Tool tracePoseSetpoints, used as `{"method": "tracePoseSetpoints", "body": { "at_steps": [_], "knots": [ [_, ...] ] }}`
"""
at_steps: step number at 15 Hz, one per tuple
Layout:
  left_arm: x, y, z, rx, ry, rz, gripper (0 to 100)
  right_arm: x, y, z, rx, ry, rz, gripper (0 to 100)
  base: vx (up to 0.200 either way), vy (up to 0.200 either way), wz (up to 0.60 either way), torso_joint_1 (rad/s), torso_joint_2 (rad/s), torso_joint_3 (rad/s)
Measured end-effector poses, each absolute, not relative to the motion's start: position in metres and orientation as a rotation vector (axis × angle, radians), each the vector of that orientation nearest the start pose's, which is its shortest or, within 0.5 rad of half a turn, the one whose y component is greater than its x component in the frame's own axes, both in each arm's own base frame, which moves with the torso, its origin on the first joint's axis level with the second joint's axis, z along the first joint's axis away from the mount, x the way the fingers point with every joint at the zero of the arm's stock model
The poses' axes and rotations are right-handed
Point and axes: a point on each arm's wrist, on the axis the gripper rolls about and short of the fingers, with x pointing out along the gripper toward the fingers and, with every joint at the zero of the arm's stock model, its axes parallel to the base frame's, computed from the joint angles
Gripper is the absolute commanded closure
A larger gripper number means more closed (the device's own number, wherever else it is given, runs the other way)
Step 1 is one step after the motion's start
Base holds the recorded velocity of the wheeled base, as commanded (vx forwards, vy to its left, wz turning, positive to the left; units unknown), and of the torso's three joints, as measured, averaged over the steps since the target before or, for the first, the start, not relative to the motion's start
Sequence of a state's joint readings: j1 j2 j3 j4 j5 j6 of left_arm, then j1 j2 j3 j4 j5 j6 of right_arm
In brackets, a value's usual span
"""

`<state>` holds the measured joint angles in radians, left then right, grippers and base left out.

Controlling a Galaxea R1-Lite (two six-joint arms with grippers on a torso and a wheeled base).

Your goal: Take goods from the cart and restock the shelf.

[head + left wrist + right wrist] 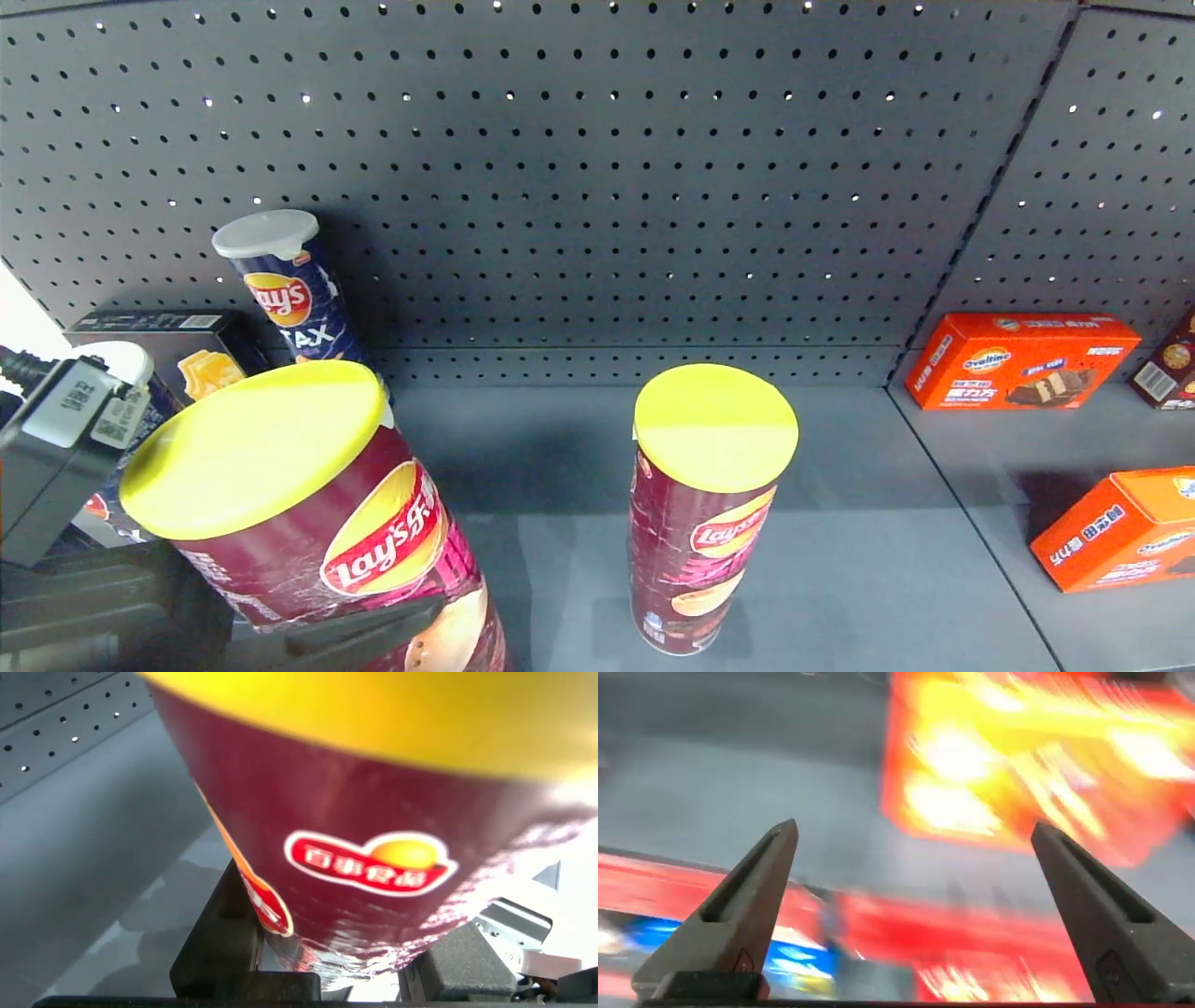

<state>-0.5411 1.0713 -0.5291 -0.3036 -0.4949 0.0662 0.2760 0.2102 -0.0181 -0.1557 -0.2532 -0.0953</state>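
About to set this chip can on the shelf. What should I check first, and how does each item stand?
1. Left hand clamped on both sides of the held can: ok.
2. Yellow lid seated on the held can: ok.
3. Bare shelf between the held can and the standing can: ok.
4. Held can's base lifted off the shelf or touching it: cannot tell.
5. Right hand open and empty: ok.
6. Gap to the blue can behind: cannot tell.
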Motion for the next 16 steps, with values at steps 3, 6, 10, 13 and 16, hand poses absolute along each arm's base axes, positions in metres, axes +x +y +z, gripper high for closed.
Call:
{"method": "tracePoseSetpoints", "body": {
  "at_steps": [3,6,10,13,16],
  "knots": [
    [0.117,-0.082,0.212,0.065,0.223,-1.036,100,-0.012,-0.010,0.086,-0.109,0.071,-0.139,0,0.000,0.000,0.00,0.000,0.00,0.000],
    [0.116,-0.082,0.210,0.067,0.232,-1.040,100,-0.014,-0.005,0.085,-0.105,0.049,-0.020,0,0.000,0.000,0.00,0.000,0.00,0.000],
    [0.116,-0.082,0.209,0.067,0.231,-1.046,100,-0.016,-0.002,0.082,-0.048,0.095,0.092,0,0.000,0.000,0.00,0.000,0.00,0.000],
    [0.116,-0.082,0.209,0.067,0.232,-1.045,100,-0.018,-0.001,0.085,-0.015,0.099,0.005,0,0.000,0.000,0.00,0.000,0.00,0.000],
    [0.116,-0.082,0.209,0.068,0.233,-1.044,100,-0.020,-0.003,0.086,-0.019,0.055,-0.207,0,0.000,0.000,0.00,0.000,0.00,0.000]
  ]
}}
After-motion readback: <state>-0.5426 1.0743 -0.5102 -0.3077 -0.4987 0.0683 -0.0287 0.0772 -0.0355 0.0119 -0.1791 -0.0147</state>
